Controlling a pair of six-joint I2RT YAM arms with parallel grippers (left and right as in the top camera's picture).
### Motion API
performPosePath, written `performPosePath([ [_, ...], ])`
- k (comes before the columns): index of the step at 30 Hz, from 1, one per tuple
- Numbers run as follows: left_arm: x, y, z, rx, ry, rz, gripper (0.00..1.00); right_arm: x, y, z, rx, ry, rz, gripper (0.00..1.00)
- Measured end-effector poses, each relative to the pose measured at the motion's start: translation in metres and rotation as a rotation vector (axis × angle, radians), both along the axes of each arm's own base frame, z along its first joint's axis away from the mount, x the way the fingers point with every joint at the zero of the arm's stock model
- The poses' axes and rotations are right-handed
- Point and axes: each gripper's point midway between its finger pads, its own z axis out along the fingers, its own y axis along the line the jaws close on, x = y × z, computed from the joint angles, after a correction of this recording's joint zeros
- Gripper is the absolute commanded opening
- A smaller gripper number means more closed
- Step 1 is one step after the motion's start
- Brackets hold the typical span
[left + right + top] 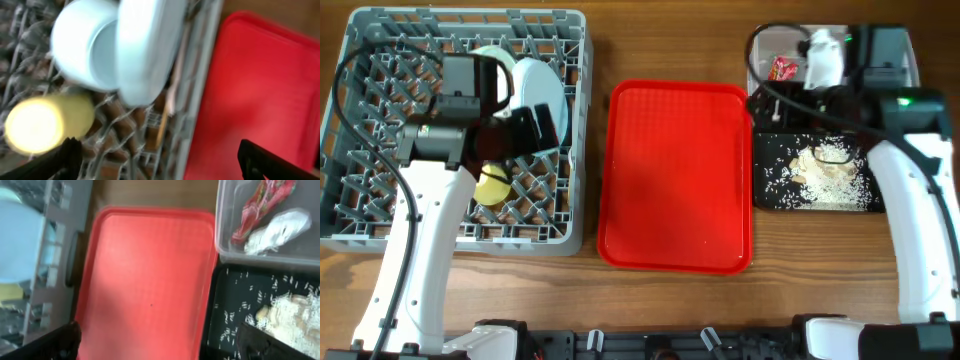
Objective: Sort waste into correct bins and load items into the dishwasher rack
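The grey dishwasher rack (380, 215) holds the pale-blue plate (542, 85) on edge, a pale-green bowl (490, 54) and the yellow cup (492, 187). My left gripper (535, 125) hovers over them, open and empty. The left wrist view, which is blurred, shows the plate (145, 50), a pale-blue bowl (82, 47) and the cup (45, 122) above my open jaws (160, 165). The clear tub (222, 235) holds the red wrapper (262, 202) and white tissue (277, 230). The black tray (770, 190) holds rice scraps (830, 170). My right gripper (770, 108) is open and empty (160, 347). I cannot make out the fork or the stick.
The red tray (675, 175) lies between the rack and the bins with nothing on it, and also shows in the right wrist view (150, 280). Cables loop over the rack's left side and above the clear tub.
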Motion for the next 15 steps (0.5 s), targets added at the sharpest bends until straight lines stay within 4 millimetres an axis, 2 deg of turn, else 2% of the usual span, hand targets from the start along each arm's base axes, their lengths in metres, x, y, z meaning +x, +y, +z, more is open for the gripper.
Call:
performPosePath([
  [3,-0.023,0.007,-0.010,0.030,0.104,0.028,1.00,-0.009,-0.004,-0.012,-0.029,0.068,-0.020,1.00],
  [7,-0.031,0.008,-0.011,0.032,0.087,0.020,1.00,-0.015,-0.009,-0.012,-0.053,0.075,-0.038,1.00],
  [9,-0.040,0.007,-0.003,0.017,0.004,0.011,1.00,-0.025,-0.014,-0.003,-0.067,0.013,-0.061,1.00],
  [11,-0.046,0.002,0.013,-0.007,-0.135,-0.030,1.00,-0.036,-0.017,0.009,-0.070,-0.088,-0.075,1.00],
  [13,-0.062,-0.004,0.026,-0.029,-0.262,-0.086,1.00,-0.051,-0.019,0.018,-0.070,-0.189,-0.086,1.00],
  [15,-0.085,-0.008,0.042,-0.043,-0.415,-0.131,1.00,-0.085,-0.025,0.025,-0.068,-0.299,-0.125,1.00],
])
